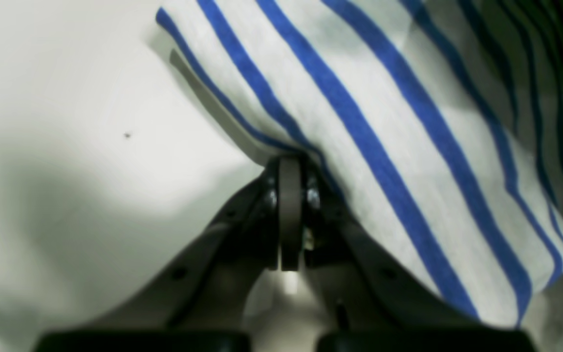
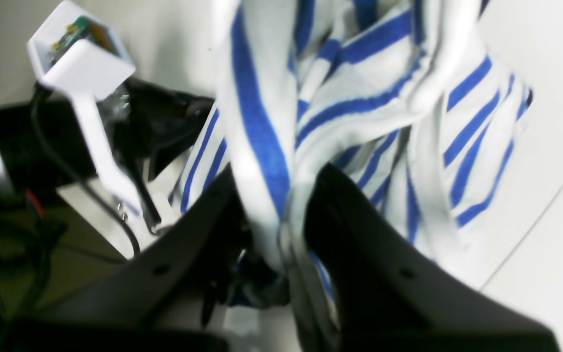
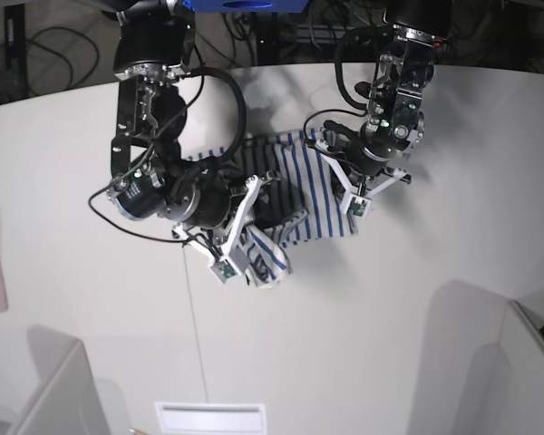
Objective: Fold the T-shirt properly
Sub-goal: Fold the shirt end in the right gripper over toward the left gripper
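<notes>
Both of my grippers hold the T-shirt [image 3: 290,195] up off the white table [image 3: 417,344]. The left gripper [image 1: 290,164] is pinched tight on a thin edge of the striped cloth. The right gripper [image 2: 286,215] squeezes a thick, bunched wad. The shirt hangs crumpled between my arms, I think, though they hide much of it. If I pull apart, the thin edge could slip out. The wad could fold crooked.
</notes>
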`<state>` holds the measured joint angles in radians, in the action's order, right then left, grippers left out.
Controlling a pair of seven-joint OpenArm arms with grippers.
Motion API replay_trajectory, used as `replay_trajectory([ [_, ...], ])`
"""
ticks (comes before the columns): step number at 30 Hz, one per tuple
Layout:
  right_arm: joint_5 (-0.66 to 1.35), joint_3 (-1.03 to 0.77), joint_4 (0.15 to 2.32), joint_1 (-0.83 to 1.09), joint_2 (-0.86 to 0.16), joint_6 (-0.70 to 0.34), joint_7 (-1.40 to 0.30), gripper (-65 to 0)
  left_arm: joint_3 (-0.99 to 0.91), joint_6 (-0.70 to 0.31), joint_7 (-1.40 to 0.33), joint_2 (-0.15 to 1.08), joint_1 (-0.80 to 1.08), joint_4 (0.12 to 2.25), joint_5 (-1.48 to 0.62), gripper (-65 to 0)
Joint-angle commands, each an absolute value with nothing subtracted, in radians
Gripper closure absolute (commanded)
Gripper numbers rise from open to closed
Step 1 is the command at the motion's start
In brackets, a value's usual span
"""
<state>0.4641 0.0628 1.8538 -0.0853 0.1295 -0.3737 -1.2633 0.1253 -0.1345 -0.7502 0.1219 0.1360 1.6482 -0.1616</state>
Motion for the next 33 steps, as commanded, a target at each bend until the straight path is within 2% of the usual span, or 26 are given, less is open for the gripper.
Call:
replay_trajectory([
  [1, 0.487, 0.065, 1.859, -0.105, 0.134, -0.357, -1.241, 0.0, 0.122, -0.139, -0.733, 0.122, 0.127, 1.672, -0.166, 0.0],
  [8, 0.486, 0.168, 1.844, -0.093, 0.134, -0.325, -1.214, 0.0, 0.12, -0.139, -0.733, 0.122, 0.14, 1.672, -0.162, 0.0],
  [16, 0.486, 0.28, 1.678, -0.096, 0.128, -0.174, -1.09, 0.0, 0.096, -0.139, -0.733, 0.13, 0.188, 1.71, -0.17, 0.0],
  [22, 0.486, 0.331, 1.626, -0.096, 0.127, -0.125, -1.07, 0.0, -0.111, -0.145, -0.733, 0.125, 0.285, 1.827, -0.171, 0.0],
  [28, 0.49, 0.381, 1.626, -0.108, 0.13, 0.008, -1.07, 0.0, -0.268, -0.145, -0.733, 0.128, 0.361, 1.87, -0.173, 0.0],
  [29, 0.49, 0.381, 1.627, -0.108, 0.131, 0.008, -1.07, -4.5, -0.291, -0.147, -0.733, 0.125, 0.371, 1.87, -0.173, 0.0],
  [30, 0.49, 0.38, 1.633, -0.108, 0.131, 0.008, -1.072, -14.1, -0.311, -0.159, -0.733, 0.125, 0.38, 1.87, -0.173, 0.0],
  [33, 0.49, 0.38, 1.685, -0.099, 0.131, 0.008, -1.073, -35.6, -0.375, -0.246, -0.733, 0.122, 0.39, 1.865, -0.173, 0.0],
])
